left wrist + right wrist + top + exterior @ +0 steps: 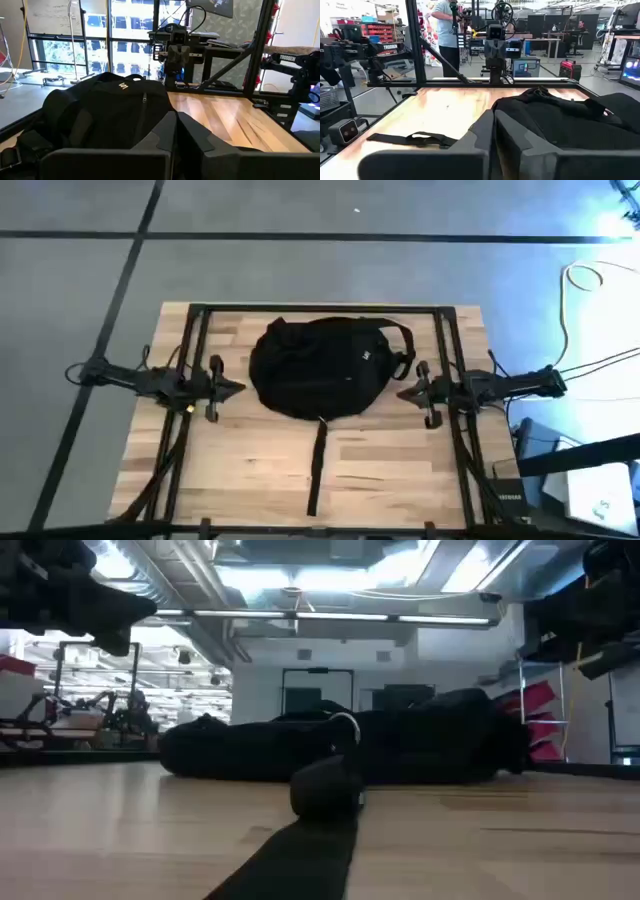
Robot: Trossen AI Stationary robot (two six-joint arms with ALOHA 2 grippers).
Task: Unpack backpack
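Black backpack (320, 367) on table (400, 470), contents hidden, left pincer (238, 388) closed, right pincer (400, 393) closed

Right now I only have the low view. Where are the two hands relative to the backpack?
Observer: From above, the left hand is at the backpack's left side and the right hand is at its right side. Neither grips it.
Operator: Are they open?
Observer: No. Each wrist view shows its own fingers shut together, on nothing.
Operator: How far does the strap in front of me run?
Observer: The strap runs straight from the backpack almost to the near edge of the table.
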